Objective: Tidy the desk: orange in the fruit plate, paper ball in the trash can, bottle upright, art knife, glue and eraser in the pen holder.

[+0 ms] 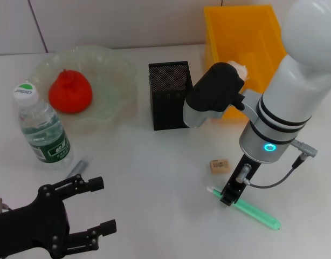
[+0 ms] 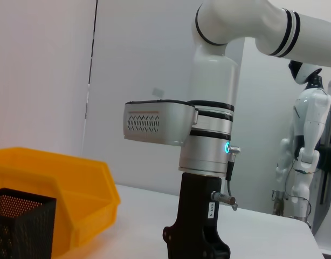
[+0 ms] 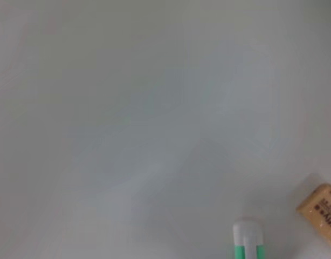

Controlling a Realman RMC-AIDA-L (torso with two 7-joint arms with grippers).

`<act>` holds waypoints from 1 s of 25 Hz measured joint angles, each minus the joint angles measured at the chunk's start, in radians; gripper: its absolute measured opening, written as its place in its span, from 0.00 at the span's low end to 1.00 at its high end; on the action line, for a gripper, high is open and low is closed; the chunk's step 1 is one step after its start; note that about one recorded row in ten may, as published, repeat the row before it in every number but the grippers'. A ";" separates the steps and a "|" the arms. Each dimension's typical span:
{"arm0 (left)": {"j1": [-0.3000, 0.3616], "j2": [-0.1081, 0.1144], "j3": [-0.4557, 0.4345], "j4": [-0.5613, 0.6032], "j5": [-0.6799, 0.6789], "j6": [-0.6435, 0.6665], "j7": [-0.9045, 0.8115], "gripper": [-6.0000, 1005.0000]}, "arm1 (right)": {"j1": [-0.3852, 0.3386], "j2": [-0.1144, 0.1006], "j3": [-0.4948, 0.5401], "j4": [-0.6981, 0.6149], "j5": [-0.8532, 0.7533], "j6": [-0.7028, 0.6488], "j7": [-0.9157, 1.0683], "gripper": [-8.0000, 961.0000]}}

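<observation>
One orange [image 1: 70,91] in fruit plate [image 1: 118,75], one bottle [image 1: 42,127] upright, one eraser [image 1: 220,165] on worktop [image 1: 154,178]. My right hand [image 1: 229,197] down on green glue [image 1: 257,215] — grip state unclear (fingers hidden). My left hand [image 1: 90,210] apart, near edge.

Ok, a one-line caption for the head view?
Right hand down over green glue stick; orange plated, bottle upright.

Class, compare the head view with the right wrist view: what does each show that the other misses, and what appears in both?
Only the head view shows the orange in the fruit plate, the upright bottle, pen holder, trash can, left gripper and right gripper. The right wrist view adds nothing of its own. Both show the eraser, the green glue stick and the table.
</observation>
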 joint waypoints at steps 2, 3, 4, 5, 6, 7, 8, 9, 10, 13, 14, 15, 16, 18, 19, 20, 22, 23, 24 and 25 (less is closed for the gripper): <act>0.000 0.000 0.000 0.000 0.000 0.000 0.000 0.81 | -0.005 0.000 0.000 -0.011 0.000 0.000 -0.001 0.24; 0.000 0.000 0.000 0.000 0.000 0.000 0.000 0.81 | -0.013 -0.002 0.000 -0.032 0.000 -0.001 -0.001 0.23; 0.000 0.000 0.000 0.000 0.000 0.000 0.000 0.81 | -0.013 -0.002 0.000 -0.032 0.000 -0.001 -0.001 0.22; 0.001 0.000 0.000 0.000 0.000 0.000 0.000 0.81 | -0.016 -0.002 0.001 -0.040 0.000 -0.003 -0.001 0.22; 0.001 0.000 0.000 0.000 0.000 0.000 0.000 0.81 | -0.020 -0.002 0.004 -0.047 0.000 -0.005 -0.001 0.21; 0.001 0.000 -0.001 0.000 0.000 0.000 0.000 0.81 | -0.024 -0.002 0.007 -0.056 0.000 -0.007 -0.001 0.20; 0.001 0.000 -0.002 0.000 0.000 0.000 0.001 0.81 | -0.037 -0.004 0.020 -0.085 0.000 -0.007 -0.002 0.20; 0.001 0.000 -0.002 0.000 0.000 0.000 0.001 0.81 | -0.037 -0.004 0.020 -0.085 0.000 -0.007 -0.002 0.19; 0.001 0.000 -0.002 0.000 0.000 0.000 0.001 0.81 | -0.043 -0.005 0.031 -0.101 0.000 -0.008 -0.002 0.18; 0.001 -0.001 -0.004 0.000 0.000 0.000 0.004 0.81 | -0.069 -0.006 0.102 -0.179 0.000 -0.014 -0.007 0.18; 0.001 -0.001 -0.005 0.000 0.000 0.000 0.005 0.81 | -0.080 -0.006 0.140 -0.214 0.000 -0.017 -0.012 0.18; 0.001 -0.001 -0.005 0.000 0.000 0.000 0.005 0.81 | -0.089 -0.007 0.186 -0.253 0.001 -0.016 -0.021 0.18; 0.001 -0.001 -0.005 0.000 0.000 0.000 0.005 0.81 | -0.095 -0.008 0.234 -0.291 0.007 -0.011 -0.032 0.18; 0.002 -0.003 -0.008 0.000 0.000 -0.003 0.007 0.81 | -0.115 -0.008 0.378 -0.373 0.087 0.039 -0.082 0.19; 0.002 -0.003 -0.008 0.000 0.000 -0.003 0.007 0.81 | -0.124 -0.008 0.418 -0.390 0.131 0.069 -0.103 0.19; 0.002 -0.004 -0.009 0.000 0.000 -0.004 0.007 0.81 | -0.143 -0.008 0.472 -0.402 0.221 0.130 -0.155 0.19; 0.002 -0.006 -0.009 0.000 -0.003 -0.004 0.008 0.81 | -0.172 -0.007 0.504 -0.404 0.317 0.201 -0.226 0.19; 0.002 -0.006 -0.009 0.000 -0.003 -0.004 0.008 0.81 | -0.172 -0.007 0.504 -0.404 0.317 0.201 -0.226 0.19; 0.002 -0.007 -0.009 0.000 -0.004 -0.004 0.008 0.81 | -0.188 -0.006 0.510 -0.403 0.363 0.234 -0.262 0.19; 0.002 -0.007 -0.009 0.000 -0.004 -0.004 0.008 0.81 | -0.205 -0.006 0.512 -0.401 0.419 0.268 -0.303 0.19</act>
